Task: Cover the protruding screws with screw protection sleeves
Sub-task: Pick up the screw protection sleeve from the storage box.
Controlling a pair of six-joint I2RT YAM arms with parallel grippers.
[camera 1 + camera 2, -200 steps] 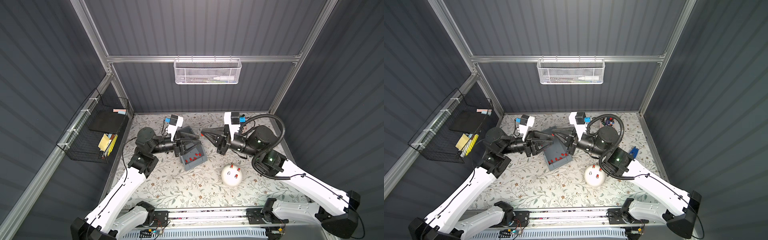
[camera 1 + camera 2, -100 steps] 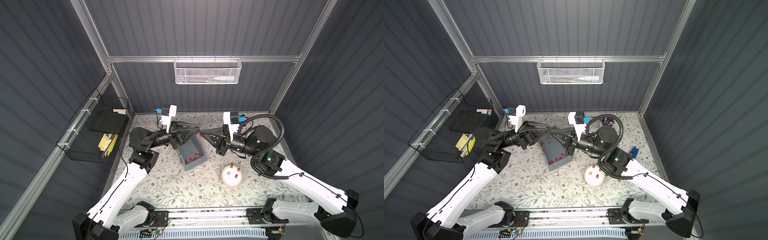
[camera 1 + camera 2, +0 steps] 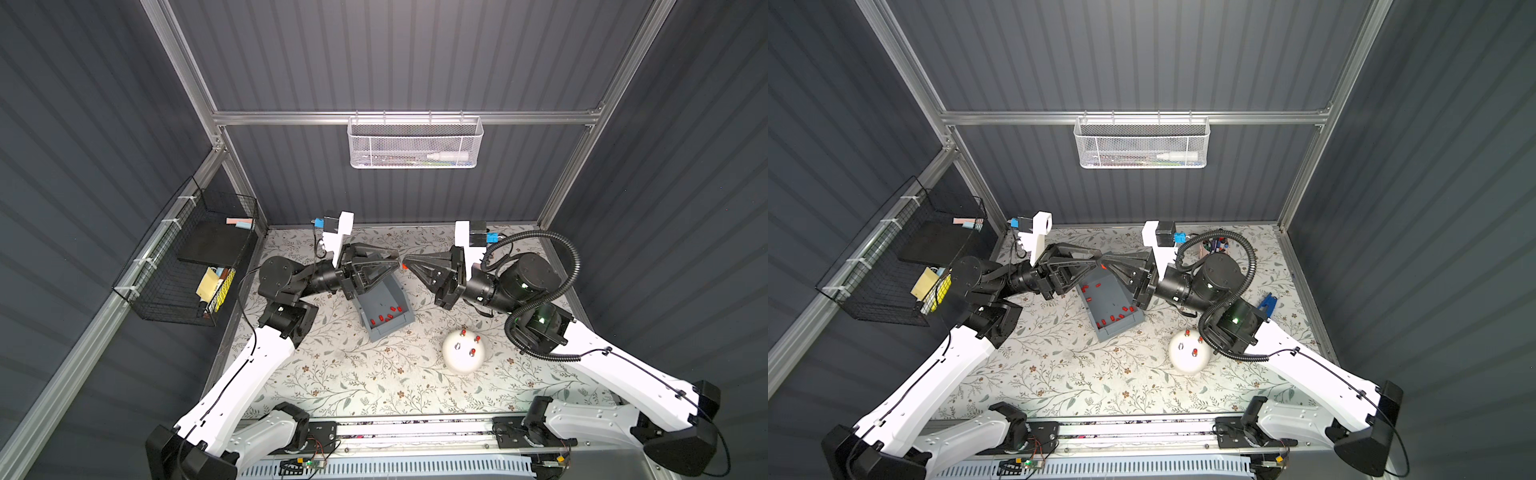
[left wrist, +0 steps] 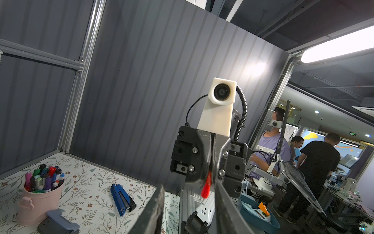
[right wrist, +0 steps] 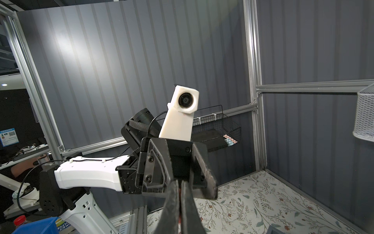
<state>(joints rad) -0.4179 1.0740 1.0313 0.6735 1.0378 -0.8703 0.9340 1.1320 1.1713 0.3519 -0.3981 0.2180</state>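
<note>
Left wrist view: right gripper (image 4: 209, 180) clamps 1 red sleeve (image 4: 206, 187), its length aimed at left gripper (image 4: 189, 198). Those jaws stand partway apart.

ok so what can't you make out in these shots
Whether the left gripper touches the red sleeve in the right gripper: too small in both top views, overlapped in the left wrist view.
Far end of the grey bin: grippers overhang it, both top views.
How the fitted sleeves sit on the white dome: too small, both top views.
</note>
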